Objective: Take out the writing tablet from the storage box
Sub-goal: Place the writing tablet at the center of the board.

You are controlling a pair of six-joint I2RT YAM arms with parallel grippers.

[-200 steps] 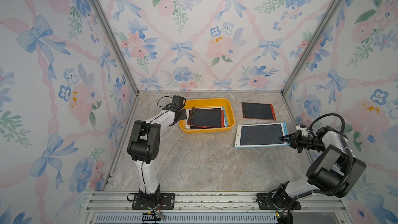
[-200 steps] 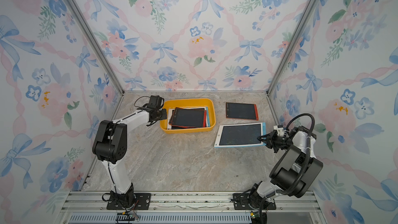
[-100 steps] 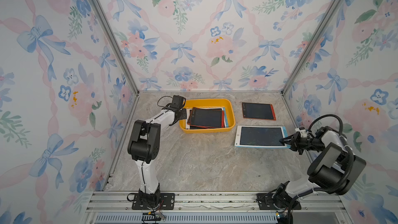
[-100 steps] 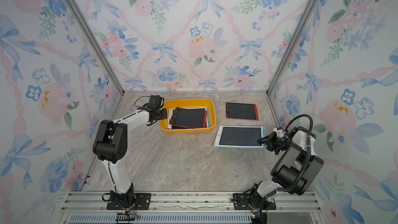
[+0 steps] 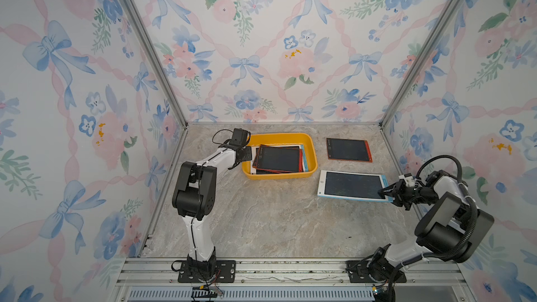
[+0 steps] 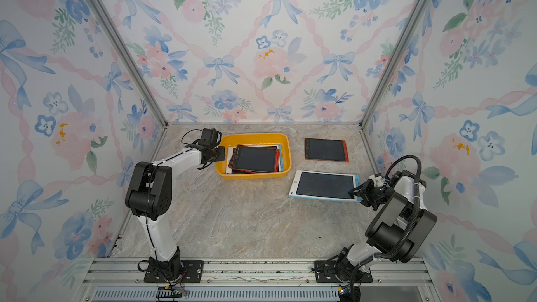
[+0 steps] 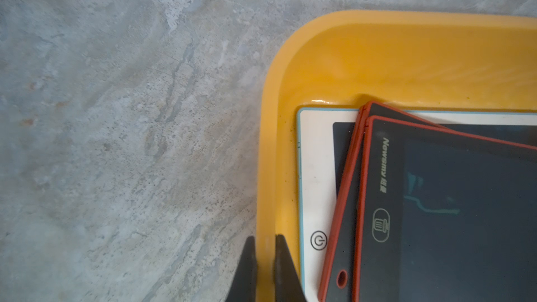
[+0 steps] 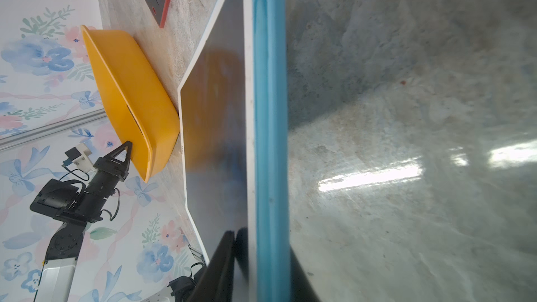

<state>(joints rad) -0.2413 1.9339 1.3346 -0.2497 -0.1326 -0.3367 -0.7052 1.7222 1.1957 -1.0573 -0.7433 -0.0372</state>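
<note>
**Plastic, sheen, mottled stone**

The storage box point(image 7: 406, 53) looked like smooth, glossy yellow-orange plastic. The worktop point(image 8: 406, 140) showed a mottled, stone-like face with soft sheen. The white-and-blue tablet point(image 5: 351, 185) had a dark reflective screen; the posts point(image 5: 146, 45) looked metal.

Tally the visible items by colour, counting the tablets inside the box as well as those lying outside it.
Yellow storage box: 1
Red-framed tablets: 3, two inside the box
White-and-blue tablets: 2, one inside
Total: 6; anything buried under the stack is unseen.
</note>
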